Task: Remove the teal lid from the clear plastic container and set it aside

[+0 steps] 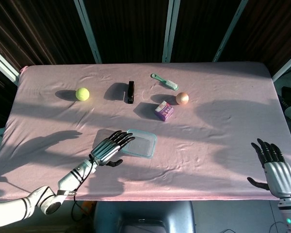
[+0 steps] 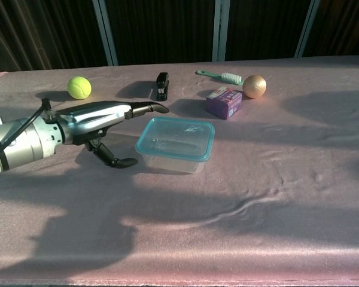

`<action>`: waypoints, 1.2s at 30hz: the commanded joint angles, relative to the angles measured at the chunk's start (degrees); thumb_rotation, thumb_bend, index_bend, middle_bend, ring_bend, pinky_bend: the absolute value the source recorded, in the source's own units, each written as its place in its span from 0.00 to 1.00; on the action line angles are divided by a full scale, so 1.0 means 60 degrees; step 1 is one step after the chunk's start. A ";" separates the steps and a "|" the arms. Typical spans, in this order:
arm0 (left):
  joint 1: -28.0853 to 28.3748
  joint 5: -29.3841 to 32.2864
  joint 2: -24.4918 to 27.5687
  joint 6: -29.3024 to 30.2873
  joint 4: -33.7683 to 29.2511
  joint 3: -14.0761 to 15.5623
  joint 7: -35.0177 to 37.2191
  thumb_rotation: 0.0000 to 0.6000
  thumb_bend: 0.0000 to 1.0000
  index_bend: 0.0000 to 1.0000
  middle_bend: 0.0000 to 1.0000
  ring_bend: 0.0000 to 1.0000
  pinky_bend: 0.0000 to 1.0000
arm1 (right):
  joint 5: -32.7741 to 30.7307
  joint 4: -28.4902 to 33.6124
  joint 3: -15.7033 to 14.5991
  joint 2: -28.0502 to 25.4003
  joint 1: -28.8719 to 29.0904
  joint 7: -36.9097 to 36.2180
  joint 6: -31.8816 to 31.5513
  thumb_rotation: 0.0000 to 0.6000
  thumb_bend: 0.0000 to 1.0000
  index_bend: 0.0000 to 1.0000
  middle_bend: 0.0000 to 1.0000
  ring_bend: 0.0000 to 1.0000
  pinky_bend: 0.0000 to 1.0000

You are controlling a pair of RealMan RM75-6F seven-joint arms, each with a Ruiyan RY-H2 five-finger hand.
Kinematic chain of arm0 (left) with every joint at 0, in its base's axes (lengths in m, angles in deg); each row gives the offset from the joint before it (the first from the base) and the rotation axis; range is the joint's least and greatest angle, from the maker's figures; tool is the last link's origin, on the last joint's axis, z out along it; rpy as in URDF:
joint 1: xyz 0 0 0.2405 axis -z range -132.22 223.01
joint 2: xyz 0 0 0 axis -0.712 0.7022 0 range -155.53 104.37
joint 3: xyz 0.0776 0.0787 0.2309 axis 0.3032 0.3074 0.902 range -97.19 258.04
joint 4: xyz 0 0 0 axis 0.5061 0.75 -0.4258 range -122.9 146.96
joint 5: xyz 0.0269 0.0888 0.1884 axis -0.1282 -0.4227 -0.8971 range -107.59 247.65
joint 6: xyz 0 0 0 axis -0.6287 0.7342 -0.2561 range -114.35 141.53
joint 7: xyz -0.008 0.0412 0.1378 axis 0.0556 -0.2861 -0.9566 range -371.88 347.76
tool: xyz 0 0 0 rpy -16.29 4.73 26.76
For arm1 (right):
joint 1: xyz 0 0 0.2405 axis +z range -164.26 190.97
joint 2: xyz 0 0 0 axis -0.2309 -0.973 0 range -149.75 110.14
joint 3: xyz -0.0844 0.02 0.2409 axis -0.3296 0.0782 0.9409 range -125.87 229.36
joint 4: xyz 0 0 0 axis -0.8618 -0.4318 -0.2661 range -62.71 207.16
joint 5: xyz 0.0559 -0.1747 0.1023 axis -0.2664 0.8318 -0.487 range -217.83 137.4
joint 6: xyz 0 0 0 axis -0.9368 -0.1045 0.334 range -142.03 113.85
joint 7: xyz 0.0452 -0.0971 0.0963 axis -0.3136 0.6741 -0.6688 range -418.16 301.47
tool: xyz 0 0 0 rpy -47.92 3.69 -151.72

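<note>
Near the middle of the pink-covered table point(image 1: 223, 145) the clear plastic container point(image 2: 175, 152) is seen with its teal lid point(image 2: 176, 139) not yet removed, while the left hand point(image 1: 108, 148), fingers spread and empty, is placed just beside it.

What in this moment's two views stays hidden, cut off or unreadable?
- Right hand: absent from chest view; head view's bottom edge cuts its wrist.
- Clear container contents: glare on the teal lid, both views.
- Purple box print: too small.
- Left hand: contact with container unclear.
</note>
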 commanded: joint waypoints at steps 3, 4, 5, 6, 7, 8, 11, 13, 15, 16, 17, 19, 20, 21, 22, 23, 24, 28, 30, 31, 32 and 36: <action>0.0374 0.0304 -0.0378 -0.0220 0.0331 -0.0108 -0.0226 1.00 0.29 0.00 0.00 0.00 0.00 | -0.0054 0.0020 -0.0002 -0.0028 0.0014 -0.0028 0.0067 1.00 0.22 0.00 0.00 0.00 0.00; 0.0426 0.0361 -0.0425 -0.0241 0.0365 -0.0127 -0.0281 1.00 0.29 0.00 0.00 0.00 0.00 | -0.0056 0.0025 -0.0006 -0.0040 0.0014 -0.0038 0.0077 1.00 0.22 0.00 0.00 0.00 0.00; 0.0490 0.0440 -0.0476 -0.0273 0.0378 -0.0149 -0.0325 1.00 0.29 0.00 0.00 0.00 0.00 | -0.0050 0.0033 -0.0015 -0.0059 0.0010 -0.0061 0.0076 1.00 0.22 0.00 0.00 0.00 0.00; 0.0539 0.0506 -0.0502 -0.0316 0.0374 -0.0163 -0.0339 1.00 0.29 0.00 0.00 0.00 0.00 | -0.0044 0.0035 -0.0018 -0.0072 0.0005 -0.0085 0.0069 1.00 0.22 0.00 0.00 0.00 0.00; 0.0590 0.0577 -0.0524 -0.0370 0.0365 -0.0174 -0.0353 1.00 0.29 0.00 0.00 0.00 0.00 | -0.0042 0.0037 -0.0018 -0.0084 0.0001 -0.0107 0.0063 1.00 0.22 0.00 0.00 0.00 0.00; 0.0648 0.0650 -0.0546 -0.0438 0.0374 -0.0188 -0.0387 1.00 0.29 0.00 0.00 0.00 0.00 | -0.0047 0.0041 -0.0014 -0.0097 -0.0005 -0.0132 0.0052 1.00 0.22 0.00 0.00 0.00 0.00; 0.0857 0.0962 -0.0607 -0.0740 0.0414 -0.0241 -0.0572 1.00 0.28 0.00 0.00 0.00 0.00 | -0.0040 0.0036 -0.0014 -0.0137 -0.0017 -0.0215 0.0032 1.00 0.22 0.00 0.00 0.00 0.00; 0.1027 0.1286 -0.0650 -0.1021 0.0428 -0.0316 -0.0649 1.00 0.28 0.00 0.00 0.00 0.00 | -0.0068 0.0023 -0.0016 -0.0153 -0.0017 -0.0242 0.0057 1.00 0.22 0.00 0.00 0.00 0.00; 0.1139 0.1475 -0.0704 -0.1143 0.0500 -0.0362 -0.0763 1.00 0.28 0.00 0.00 0.00 0.00 | -0.0098 0.0044 -0.0030 -0.0175 -0.0009 -0.0233 0.0115 1.00 0.22 0.00 0.00 0.00 0.00; 0.1196 0.1569 -0.0750 -0.1164 0.0552 -0.0388 -0.0837 1.00 0.28 0.00 0.00 0.00 0.00 | -0.0114 0.0061 -0.0034 -0.0191 -0.0003 -0.0227 0.0145 1.00 0.22 0.00 0.00 0.00 0.00; 0.1234 0.1622 -0.0778 -0.1167 0.0593 -0.0399 -0.0897 1.00 0.28 0.00 0.00 0.00 0.00 | -0.0126 0.0073 -0.0037 -0.0201 0.0001 -0.0224 0.0165 1.00 0.22 0.00 0.00 0.00 0.00; 0.1297 0.1716 -0.0822 -0.1167 0.0657 -0.0416 -0.0969 1.00 0.28 0.00 0.00 0.00 0.00 | -0.0137 0.0088 -0.0040 -0.0219 0.0006 -0.0231 0.0188 1.00 0.22 0.00 0.00 0.00 0.00; 0.1328 0.1757 -0.0839 -0.1177 0.0694 -0.0418 -0.0992 1.00 0.28 0.00 0.00 0.00 0.00 | -0.0144 0.0093 -0.0038 -0.0226 0.0008 -0.0237 0.0194 1.00 0.22 0.00 0.00 0.00 0.00; 0.1373 0.1821 -0.0861 -0.1213 0.0745 -0.0418 -0.1010 1.00 0.28 0.00 0.00 0.00 0.00 | -0.0153 0.0096 -0.0036 -0.0235 0.0004 -0.0246 0.0194 1.00 0.22 0.00 0.00 0.00 0.00; 0.1407 0.1871 -0.0877 -0.1248 0.0787 -0.0413 -0.1031 1.00 0.28 0.00 0.00 0.00 0.00 | -0.0157 0.0097 -0.0037 -0.0240 0.0003 -0.0252 0.0195 1.00 0.22 0.00 0.00 0.00 0.00; 0.1440 0.1919 -0.0892 -0.1277 0.0821 -0.0411 -0.1047 1.00 0.28 0.00 0.00 0.00 0.00 | -0.0163 0.0098 -0.0036 -0.0243 0.0003 -0.0255 0.0200 1.00 0.22 0.00 0.00 0.00 0.00; 0.1493 0.1995 -0.0919 -0.1344 0.0897 -0.0398 -0.1107 1.00 0.28 0.00 0.00 0.00 0.00 | -0.0173 0.0108 -0.0039 -0.0249 0.0005 -0.0255 0.0217 1.00 0.22 0.00 0.00 0.00 0.00; 0.1660 0.2435 -0.1031 -0.1579 0.1120 -0.0414 -0.1454 1.00 0.28 0.00 0.00 0.00 0.00 | -0.0200 0.0140 -0.0049 -0.0274 0.0005 -0.0252 0.0252 1.00 0.22 0.00 0.00 0.00 0.00; 0.1738 0.2631 -0.1090 -0.1641 0.1178 -0.0428 -0.1618 1.00 0.28 0.00 0.00 0.00 0.00 | -0.0218 0.0160 -0.0047 -0.0290 0.0002 -0.0260 0.0259 1.00 0.22 0.00 0.00 0.00 0.00; 0.1765 0.2692 -0.1106 -0.1648 0.1188 -0.0430 -0.1678 1.00 0.28 0.00 0.00 0.00 0.00 | -0.0228 0.0164 -0.0044 -0.0293 0.0001 -0.0262 0.0259 1.00 0.22 0.00 0.00 0.00 0.00; 0.1789 0.2741 -0.1117 -0.1647 0.1188 -0.0431 -0.1730 1.00 0.28 0.00 0.00 0.00 0.00 | -0.0237 0.0169 -0.0044 -0.0296 -0.0002 -0.0263 0.0261 1.00 0.22 0.00 0.00 0.00 0.00; 0.1884 0.2914 -0.1182 -0.1607 0.1218 -0.0434 -0.1895 1.00 0.28 0.00 0.00 0.00 0.00 | -0.0222 0.0192 -0.0060 -0.0309 -0.0012 -0.0256 0.0260 1.00 0.22 0.00 0.00 0.00 0.00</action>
